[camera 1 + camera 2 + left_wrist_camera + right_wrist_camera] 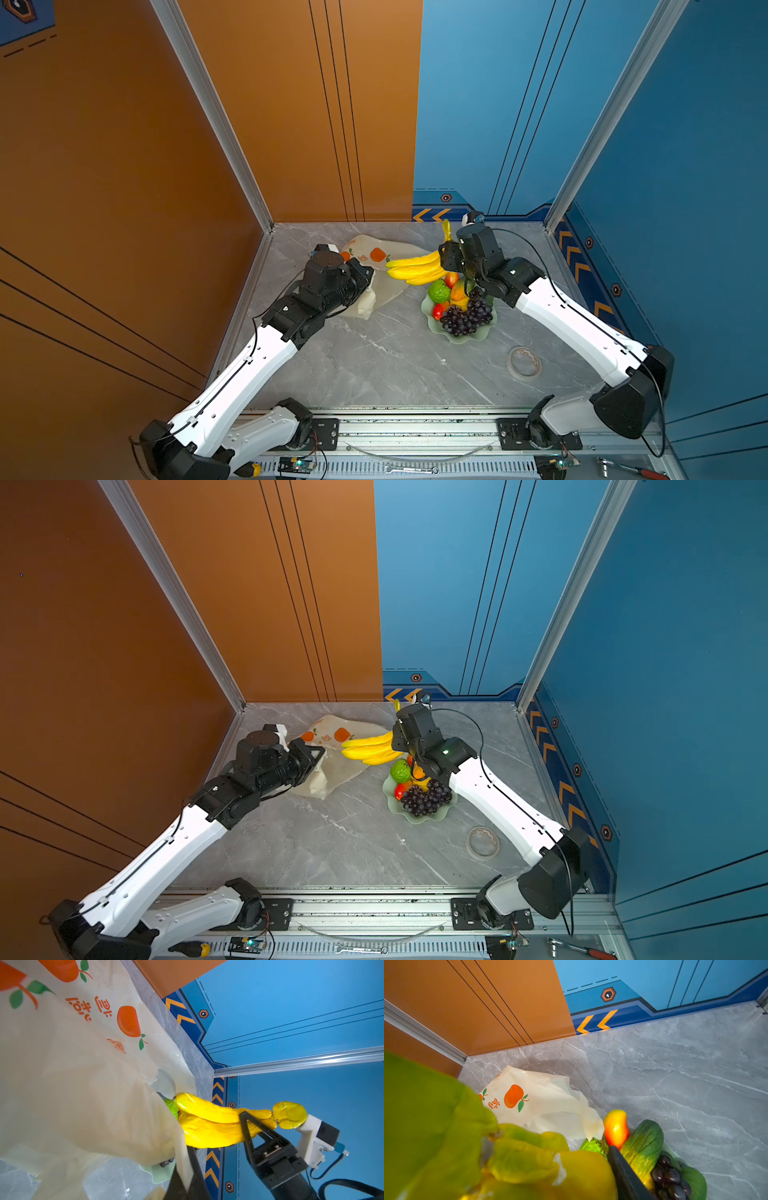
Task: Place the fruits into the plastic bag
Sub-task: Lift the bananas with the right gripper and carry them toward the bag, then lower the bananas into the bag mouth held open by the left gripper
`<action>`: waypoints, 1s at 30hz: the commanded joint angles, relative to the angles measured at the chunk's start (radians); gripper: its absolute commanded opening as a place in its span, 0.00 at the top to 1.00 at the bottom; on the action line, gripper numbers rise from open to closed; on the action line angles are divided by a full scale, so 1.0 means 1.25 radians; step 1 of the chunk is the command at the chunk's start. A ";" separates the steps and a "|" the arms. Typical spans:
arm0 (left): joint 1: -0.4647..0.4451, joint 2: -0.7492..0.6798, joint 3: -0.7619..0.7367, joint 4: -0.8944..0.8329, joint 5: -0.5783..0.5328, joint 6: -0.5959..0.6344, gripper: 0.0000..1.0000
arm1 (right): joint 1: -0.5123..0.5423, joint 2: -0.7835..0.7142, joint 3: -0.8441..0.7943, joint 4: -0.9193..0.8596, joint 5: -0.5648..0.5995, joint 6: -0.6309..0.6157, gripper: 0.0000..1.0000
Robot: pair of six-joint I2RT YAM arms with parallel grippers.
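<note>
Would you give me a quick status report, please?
Left gripper shut on plastic bag. Right gripper holds banana bunch near bag. Other fruits in dish; nothing blocking.

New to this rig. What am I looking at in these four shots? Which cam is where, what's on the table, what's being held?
Two white robot arms are mounted at the table's near edge, and each ends in a two-finger tool. Two pictures come from one stereo camera overhead, so they look almost the same. The other two come from a camera on each arm's wrist.

On the grey table lie a plastic bag, a pale green dish holding grapes, a bumpy green fruit and other fruit, and a tape roll.

The left tool is shut on the bag's edge. The right tool is shut on a banana bunch, held above the table beside the bag.
</note>
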 commanded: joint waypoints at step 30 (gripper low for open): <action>0.010 0.059 0.072 0.073 0.021 -0.058 1.00 | 0.101 0.152 0.119 0.050 0.092 -0.119 0.48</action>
